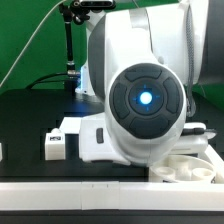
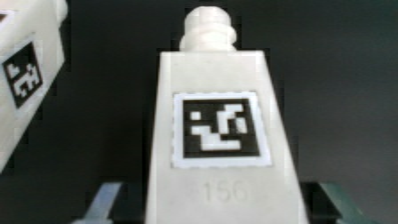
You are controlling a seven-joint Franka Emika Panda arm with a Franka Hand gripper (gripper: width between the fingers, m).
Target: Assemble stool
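- Leg (image 2: 217,110): white blocky piece. The square tag (image 2: 222,128) faces the wrist camera, and the stepped peg (image 2: 210,25) is at the end away from the gripper.
- Gripper (image 2: 217,200): jaws narrow, clamped on the leg's butt end. A dark finger (image 2: 107,200) shows on each side, against the flanks.
- The leg sits over the black table (image 2: 116,50). Lifted or lying flat: can't tell from this angle.
- Second tagged white part (image 2: 22,75): just beside the held leg with a gap between them. Only its edge is in frame.
- Exterior view: the arm (image 1: 145,100) fills the centre, so the gripper and the held leg are hidden behind it.
- A tagged white block (image 1: 58,142) pokes out on the exterior view's left of the arm. Probably a leg, but too much is covered to say which.
- Seat (image 1: 192,172): round, ring-rimmed, on the table at the exterior view's right. It is partly behind the arm and near the wall strip (image 1: 60,190).
- Progress: early. One leg is gripped, and the visible part of the seat carries nothing.
- Left to do: bring the leg to the seat, line the peg up with its socket, fix it, then repeat for the other legs.
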